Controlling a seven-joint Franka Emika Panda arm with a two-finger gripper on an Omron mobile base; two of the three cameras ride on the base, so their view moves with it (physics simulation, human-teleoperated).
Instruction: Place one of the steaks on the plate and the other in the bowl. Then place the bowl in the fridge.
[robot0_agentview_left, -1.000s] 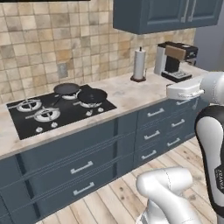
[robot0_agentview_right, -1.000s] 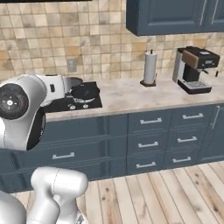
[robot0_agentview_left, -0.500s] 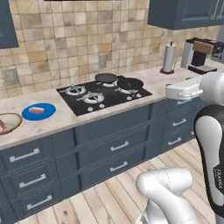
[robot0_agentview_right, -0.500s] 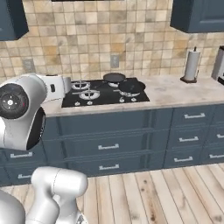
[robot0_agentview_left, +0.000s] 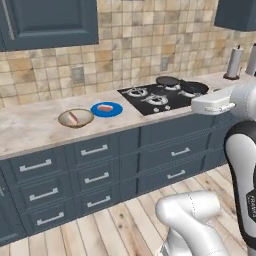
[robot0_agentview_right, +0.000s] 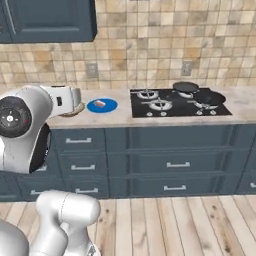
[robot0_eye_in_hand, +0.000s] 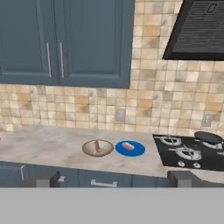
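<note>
The bright blue plate (robot0_agentview_left: 114, 111) lies on the counter left of the cooktop, with one pinkish steak (robot0_agentview_left: 105, 107) on it. Just to its left stands the tan-rimmed bowl (robot0_agentview_left: 75, 118), holding the other steak (robot0_agentview_left: 73, 117). In the hand view the bowl (robot0_eye_in_hand: 97, 148) and the plate (robot0_eye_in_hand: 136, 150) sit side by side, well ahead of my gripper (robot0_eye_in_hand: 115, 180). Its dark fingertips (robot0_eye_in_hand: 47, 179) stand wide apart, open with nothing between them. In the right base view the plate (robot0_agentview_right: 107, 107) shows, and the bowl (robot0_agentview_right: 76, 109) is mostly hidden behind my arm. The fridge is out of view.
A black cooktop (robot0_agentview_left: 150, 99) with dark pans (robot0_agentview_left: 193, 88) lies right of the plate. A paper towel roll (robot0_agentview_left: 233, 62) stands far right. Dark blue drawers (robot0_agentview_left: 95, 150) run under the counter, upper cabinets (robot0_eye_in_hand: 65, 39) and a range hood (robot0_eye_in_hand: 197, 30) hang above.
The whole picture has shifted: the base has driven left along the counter. The coffee machine almost left the views, and the bowl and plate came into view. The arm keeps its pose.
</note>
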